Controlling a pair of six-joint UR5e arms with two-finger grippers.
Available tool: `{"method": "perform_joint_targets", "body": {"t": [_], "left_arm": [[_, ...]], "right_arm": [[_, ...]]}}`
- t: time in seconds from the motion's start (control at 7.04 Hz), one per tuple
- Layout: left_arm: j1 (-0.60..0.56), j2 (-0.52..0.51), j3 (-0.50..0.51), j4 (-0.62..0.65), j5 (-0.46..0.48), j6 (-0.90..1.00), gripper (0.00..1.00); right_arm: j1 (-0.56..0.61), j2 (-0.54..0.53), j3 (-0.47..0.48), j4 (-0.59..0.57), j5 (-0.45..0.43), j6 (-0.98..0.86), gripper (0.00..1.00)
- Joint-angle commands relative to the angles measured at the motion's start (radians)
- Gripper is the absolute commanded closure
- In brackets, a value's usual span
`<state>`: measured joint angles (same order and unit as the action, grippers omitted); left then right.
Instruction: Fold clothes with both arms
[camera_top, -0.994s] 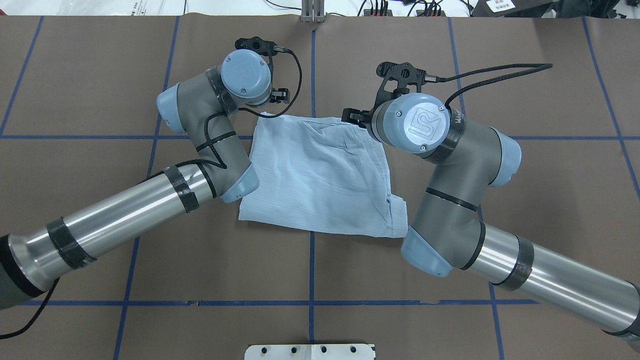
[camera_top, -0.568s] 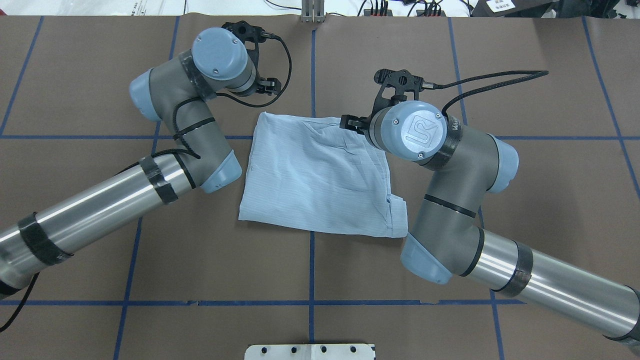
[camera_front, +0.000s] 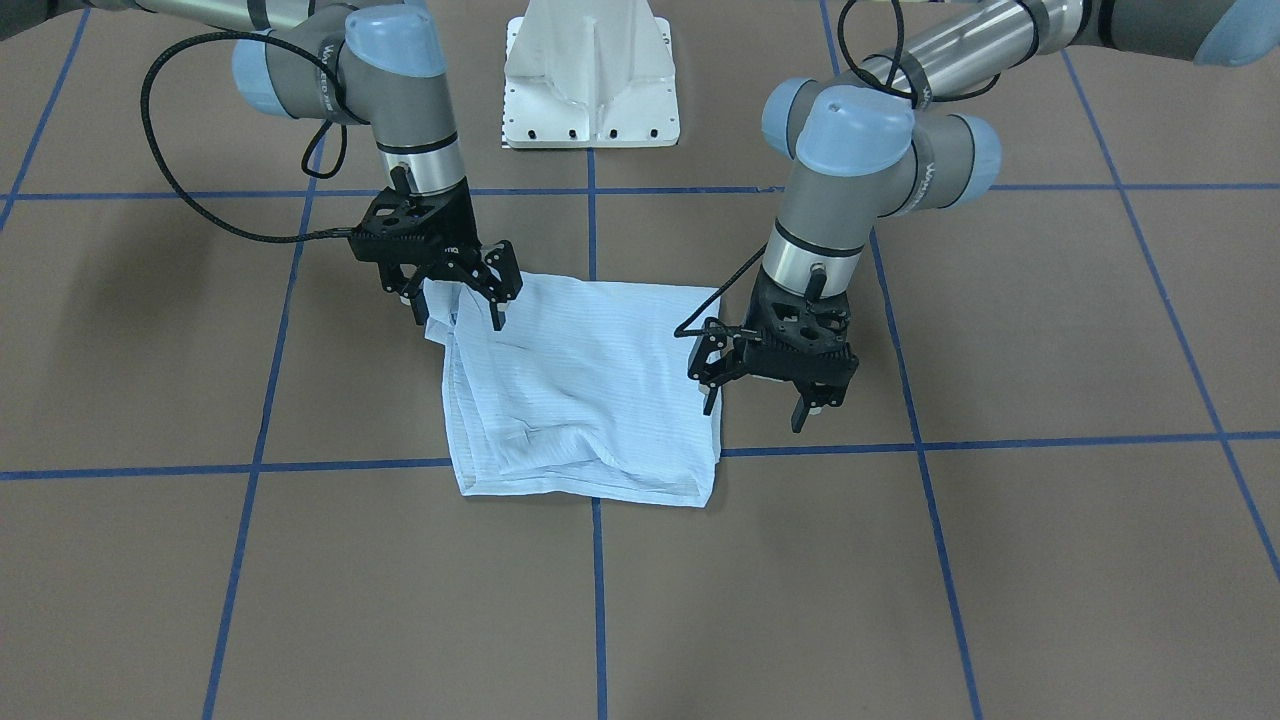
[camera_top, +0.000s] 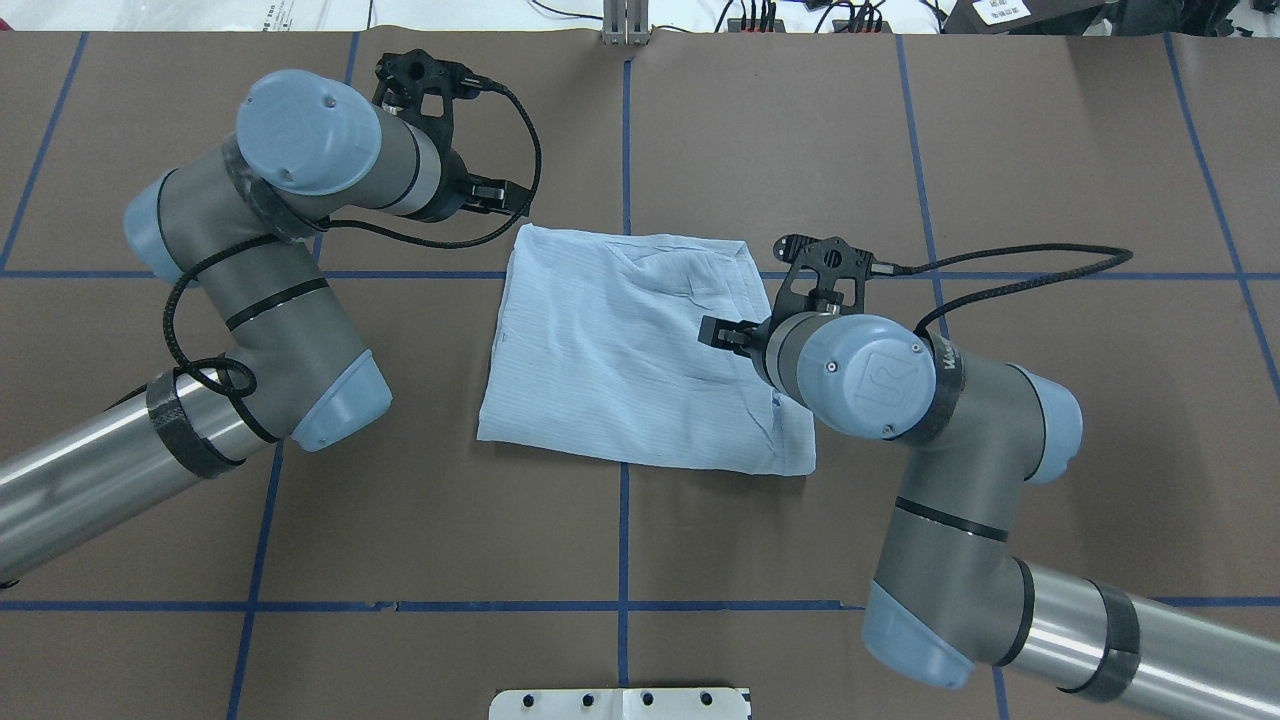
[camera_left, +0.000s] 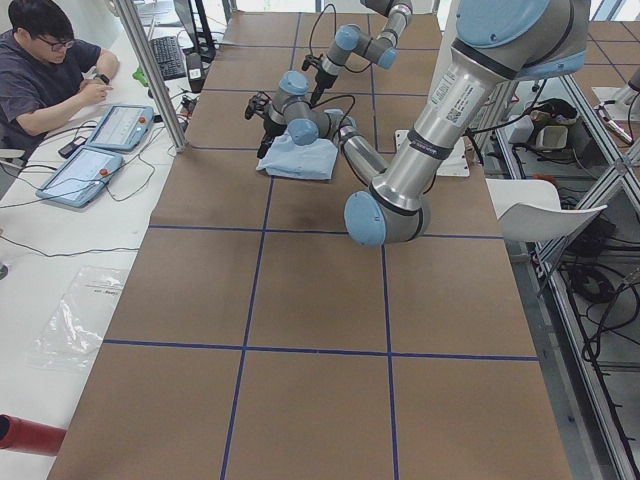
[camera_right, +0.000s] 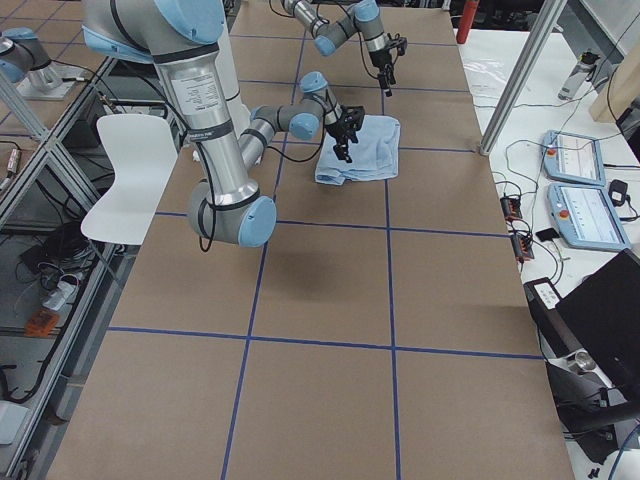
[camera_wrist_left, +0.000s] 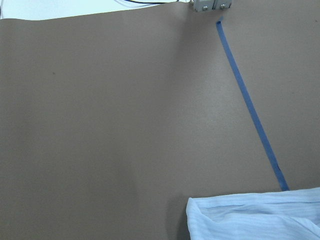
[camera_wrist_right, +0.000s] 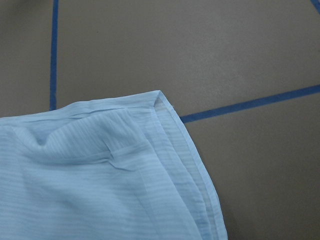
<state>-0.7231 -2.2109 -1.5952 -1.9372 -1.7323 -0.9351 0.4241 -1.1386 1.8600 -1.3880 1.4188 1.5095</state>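
The light-blue shirt (camera_top: 620, 350) lies folded into a rough square at the middle of the brown table, also seen as the shirt (camera_front: 580, 400). My left gripper (camera_front: 755, 405) hangs open beside the shirt's edge, off the cloth; from overhead the left gripper (camera_top: 495, 195) sits by the far left corner. My right gripper (camera_front: 455, 305) is open over the shirt's right side, fingers spread, holding nothing; overhead, the right gripper (camera_top: 722, 335) is partly under its wrist. The left wrist view shows a shirt corner (camera_wrist_left: 255, 217) flat on the table. The right wrist view shows another corner (camera_wrist_right: 100, 185) lying flat.
The white pedestal base (camera_front: 590, 80) stands at the robot's side of the table. Blue tape lines (camera_top: 623, 520) cross the brown surface. A person (camera_left: 50, 70) sits at a white side table with tablets (camera_left: 120, 125). A white chair (camera_left: 540, 205) stands beside the table.
The left arm rose, carrying its gripper off the shirt's far left corner. The right gripper left the far right corner and moved back toward the robot over the shirt.
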Motion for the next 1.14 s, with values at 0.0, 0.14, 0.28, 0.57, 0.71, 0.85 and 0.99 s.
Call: {"method": "perform_joint_targets", "body": {"t": [0.0, 0.14, 0.28, 0.57, 0.71, 0.85, 0.99], "left_arm": [[0.002, 0.0, -0.02, 0.001, 0.01, -0.007, 0.0], [0.002, -0.001, -0.02, 0.001, 0.013, -0.005, 0.0], [0.005, -0.001, -0.02, 0.001, 0.013, -0.005, 0.0], [0.005, -0.003, -0.031, 0.003, 0.013, -0.004, 0.0], [0.005, -0.001, -0.031, 0.003, 0.013, -0.004, 0.0], [0.005, 0.0, -0.029, 0.003, 0.013, -0.004, 0.0], [0.005, 0.003, -0.029, 0.003, 0.013, -0.004, 0.0]], "right_arm": [[-0.085, -0.023, 0.013, -0.04, -0.076, 0.09, 0.0], [-0.109, -0.02, 0.005, -0.039, -0.098, 0.113, 0.0], [-0.117, -0.02, 0.005, -0.036, -0.101, 0.136, 0.0], [-0.155, -0.024, -0.008, -0.034, -0.156, 0.156, 0.0], [-0.169, -0.038, -0.009, -0.034, -0.165, 0.158, 0.0], [-0.188, -0.059, -0.01, -0.032, -0.193, 0.158, 0.0], [-0.192, -0.061, -0.012, -0.032, -0.198, 0.158, 0.0]]}}
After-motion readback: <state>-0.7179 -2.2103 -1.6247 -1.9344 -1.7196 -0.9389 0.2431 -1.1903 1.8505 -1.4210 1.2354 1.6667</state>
